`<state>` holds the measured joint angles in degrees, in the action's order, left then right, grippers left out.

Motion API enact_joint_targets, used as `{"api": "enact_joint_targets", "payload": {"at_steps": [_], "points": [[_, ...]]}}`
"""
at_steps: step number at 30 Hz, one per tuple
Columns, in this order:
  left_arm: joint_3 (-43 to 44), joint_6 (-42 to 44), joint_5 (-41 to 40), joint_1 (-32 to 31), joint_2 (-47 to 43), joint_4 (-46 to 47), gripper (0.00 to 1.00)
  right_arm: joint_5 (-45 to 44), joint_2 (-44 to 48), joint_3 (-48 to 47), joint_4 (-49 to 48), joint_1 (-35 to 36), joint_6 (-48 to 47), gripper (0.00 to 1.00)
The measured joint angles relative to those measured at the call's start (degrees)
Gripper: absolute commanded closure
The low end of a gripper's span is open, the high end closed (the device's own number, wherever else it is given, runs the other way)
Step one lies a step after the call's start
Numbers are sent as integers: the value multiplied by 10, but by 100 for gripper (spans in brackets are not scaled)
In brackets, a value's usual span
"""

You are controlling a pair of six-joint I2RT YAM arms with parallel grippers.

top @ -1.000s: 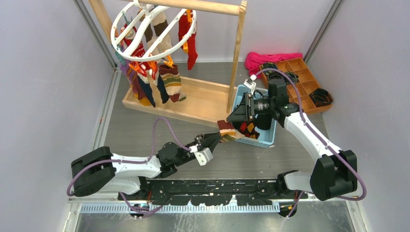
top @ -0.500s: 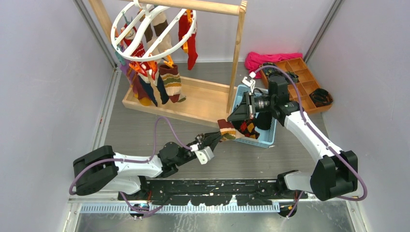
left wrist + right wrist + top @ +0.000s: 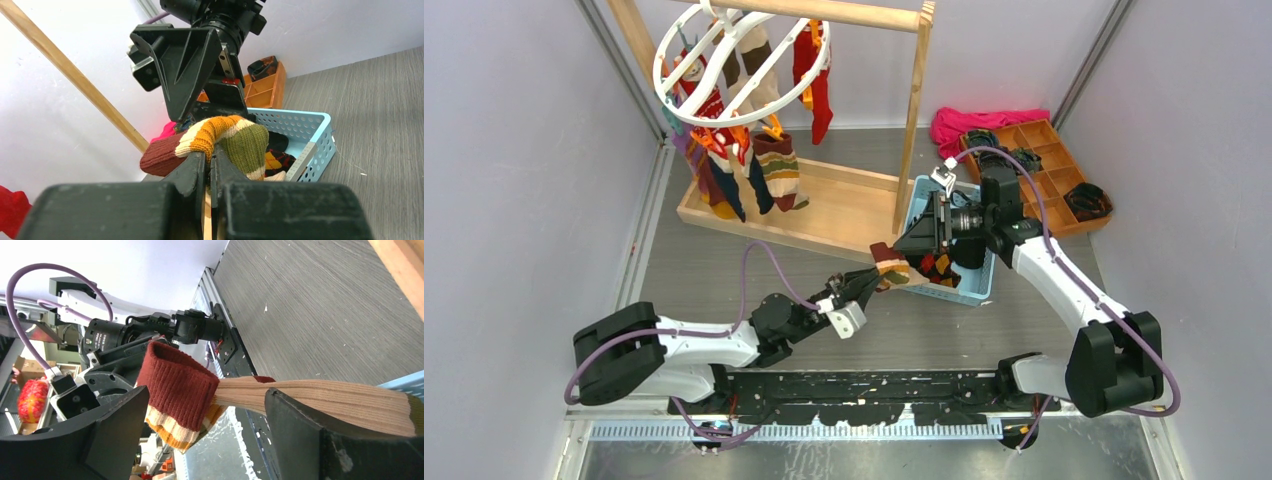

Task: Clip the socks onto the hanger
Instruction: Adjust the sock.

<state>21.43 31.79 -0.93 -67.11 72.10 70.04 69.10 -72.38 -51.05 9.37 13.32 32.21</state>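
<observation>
A striped sock with a maroon cuff and cream, orange and olive bands hangs just left of the blue basket. My left gripper is shut on it; in the left wrist view the jaws pinch the orange band of the sock. My right gripper is open, one finger on each side of the maroon cuff without touching it. A beige ribbed stretch of sock runs past the right finger. The white round clip hanger hangs from the wooden rack with several socks clipped on.
The wooden rack's post and base tray stand just behind the grippers. The basket holds more socks. An orange compartment box and a pink cloth lie at the back right.
The left gripper and the sock have shifted slightly up and left. The right gripper stays open round the cuff, now a little wider.
</observation>
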Motion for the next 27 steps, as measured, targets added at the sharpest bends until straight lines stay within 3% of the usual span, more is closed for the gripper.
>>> {"api": "enact_joint_targets", "payload": {"at_steps": [3, 6, 8, 10, 15, 24, 27], "points": [[7, 2, 0, 0, 3, 1, 100, -2, -3, 4, -14, 4, 21, 15], [19, 3, 0, 0, 16, 7, 100, -2, -3, 4, -27, 12, 33, 27], [24, 3, 0, 0, 24, 12, 100, 1, -3, 4, -34, 17, 42, 39], [26, 3, 0, 0, 31, 14, 100, 6, -4, 4, -38, 19, 47, 57], [26, 3, 0, 0, 40, 22, 100, 20, -4, -5, -43, 20, 56, 84], [25, -8, -6, 0, 41, 32, 98, 45, -3, -56, -35, 13, 40, 95], [17, -22, -10, 0, 41, 35, 80, 45, -3, -88, 16, 8, -10, 96]]}}
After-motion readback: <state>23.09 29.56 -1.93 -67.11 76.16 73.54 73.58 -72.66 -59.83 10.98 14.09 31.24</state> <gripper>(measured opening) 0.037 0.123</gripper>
